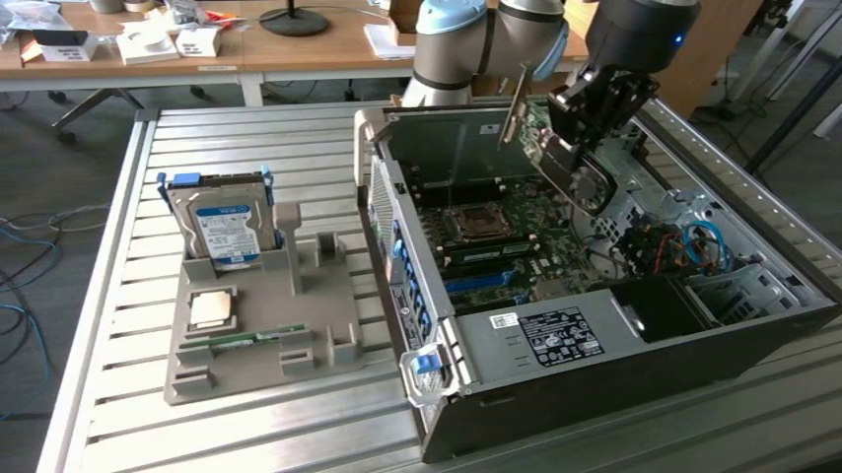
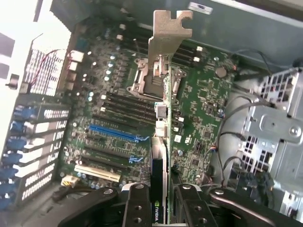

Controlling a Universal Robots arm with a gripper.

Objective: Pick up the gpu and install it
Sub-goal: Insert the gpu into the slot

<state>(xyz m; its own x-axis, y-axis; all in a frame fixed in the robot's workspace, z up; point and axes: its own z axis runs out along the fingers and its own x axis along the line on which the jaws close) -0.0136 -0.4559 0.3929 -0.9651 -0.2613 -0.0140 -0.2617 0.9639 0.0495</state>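
While the arm reaches over the open computer case (image 1: 618, 394), the tool (image 1: 575, 126) is clenched on the gpu (image 1: 569, 163), holding it on edge above the motherboard (image 1: 507, 246). Whether the card's lower edge clears the board cannot be made out. In the wrist view the tool (image 2: 159, 201) grips the near end from both sides. The gpu (image 2: 161, 156) runs away from it as a thin edge, ending in the pale metal bracket (image 2: 166, 40). Its dark face is mostly hidden, save a logo strip between the fingers (image 2: 137, 208). Beneath the tool lie a blue slot (image 2: 116, 133) and the CPU socket (image 2: 142, 82), which the bracket partly covers. Well away from the tool, outside the case, a hard drive (image 1: 227, 225) stands in a gray holder (image 1: 270, 325) on the worktop (image 1: 197, 138).
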